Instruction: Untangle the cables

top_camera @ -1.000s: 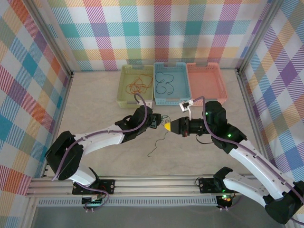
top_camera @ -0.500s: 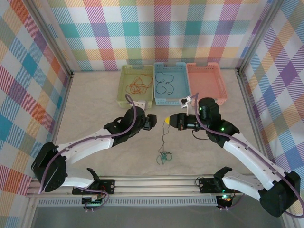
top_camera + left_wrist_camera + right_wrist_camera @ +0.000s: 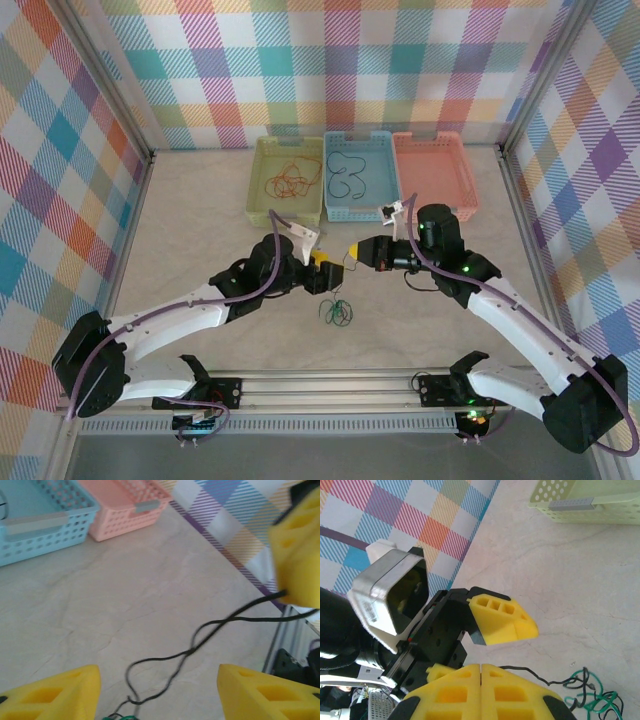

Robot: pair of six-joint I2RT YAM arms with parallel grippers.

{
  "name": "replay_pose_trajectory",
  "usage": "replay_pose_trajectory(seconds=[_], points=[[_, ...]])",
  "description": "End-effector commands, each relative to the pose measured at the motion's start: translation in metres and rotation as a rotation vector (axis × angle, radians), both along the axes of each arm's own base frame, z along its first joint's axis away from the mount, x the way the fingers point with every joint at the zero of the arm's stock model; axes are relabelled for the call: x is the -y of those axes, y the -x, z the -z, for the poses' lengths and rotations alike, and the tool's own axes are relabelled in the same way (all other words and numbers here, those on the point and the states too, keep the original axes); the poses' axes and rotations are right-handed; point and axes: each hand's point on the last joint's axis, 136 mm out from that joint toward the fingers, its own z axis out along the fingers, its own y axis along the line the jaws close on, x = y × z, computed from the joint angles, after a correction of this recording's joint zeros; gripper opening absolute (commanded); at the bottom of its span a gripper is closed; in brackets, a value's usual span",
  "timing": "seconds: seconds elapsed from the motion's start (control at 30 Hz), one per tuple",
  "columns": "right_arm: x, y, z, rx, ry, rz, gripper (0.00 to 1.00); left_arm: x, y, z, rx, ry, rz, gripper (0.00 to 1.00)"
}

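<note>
Grips a thin black cable (image 3: 200, 640) with the right gripper (image 3: 352, 251), yellow fingers pressed together, and holds it above the table (image 3: 200, 220), the cord running down to a small knot of green and black cables (image 3: 335, 312) lying between the two arms. Holds the left gripper (image 3: 322, 272) wide open just beside the right one, over that cord. Farther back, an orange cable (image 3: 287, 182) in the yellow-green basket (image 3: 285, 216) and a second black cable (image 3: 347, 175) in the blue basket (image 3: 355, 214), next to a pink basket (image 3: 435, 170).
</note>
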Motion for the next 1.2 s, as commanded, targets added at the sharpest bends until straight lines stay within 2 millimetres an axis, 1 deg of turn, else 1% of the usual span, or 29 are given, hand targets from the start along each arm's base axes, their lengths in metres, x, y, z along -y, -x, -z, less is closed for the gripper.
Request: replay_pose_trajectory(seconds=[0.0, 0.17, 0.3, 0.43, 0.57, 0.63, 0.7, 0.77, 0.83, 0.93, 1.07, 1.17], points=[[-0.003, 0.001, -0.001, 0.010, -0.021, -0.029, 0.00, 0.014, 0.001, -0.011, 0.053, 0.025, 0.053, 0.63], [-0.005, 0.003, 0.000, -0.002, -0.028, -0.042, 0.00, 0.021, -0.014, -0.009, 0.056, 0.009, 0.010, 0.59], [-0.006, 0.006, -0.001, -0.008, -0.040, -0.062, 0.00, 0.014, -0.035, 0.000, 0.055, -0.032, -0.112, 0.54], [-0.008, 0.010, -0.001, -0.020, -0.047, -0.083, 0.00, 0.014, -0.047, 0.000, 0.058, -0.023, -0.168, 0.54], [-0.010, 0.016, -0.005, -0.032, -0.070, -0.117, 0.00, 0.024, -0.054, 0.007, 0.041, -0.028, -0.168, 0.54], [-0.011, 0.019, -0.010, -0.031, -0.086, -0.136, 0.00, 0.022, -0.060, 0.010, 0.047, -0.061, -0.196, 0.54], [-0.013, 0.023, -0.018, -0.032, -0.102, -0.168, 0.00, 0.008, -0.075, 0.018, 0.046, -0.108, -0.299, 0.52], [-0.015, 0.028, -0.025, -0.031, -0.117, -0.197, 0.00, 0.001, -0.084, 0.023, 0.022, -0.110, -0.334, 0.51], [-0.015, 0.031, -0.033, -0.022, -0.128, -0.212, 0.00, 0.000, -0.087, 0.026, 0.008, -0.093, -0.336, 0.51], [-0.015, 0.036, -0.040, -0.010, -0.144, -0.233, 0.00, 0.004, -0.088, 0.026, 0.016, -0.072, -0.315, 0.51], [-0.017, 0.048, -0.050, -0.019, -0.183, -0.305, 0.00, 0.003, -0.095, 0.029, 0.007, -0.091, -0.338, 0.50], [-0.015, 0.056, -0.057, -0.010, -0.193, -0.334, 0.00, 0.002, -0.099, 0.027, 0.005, -0.088, -0.351, 0.49]])
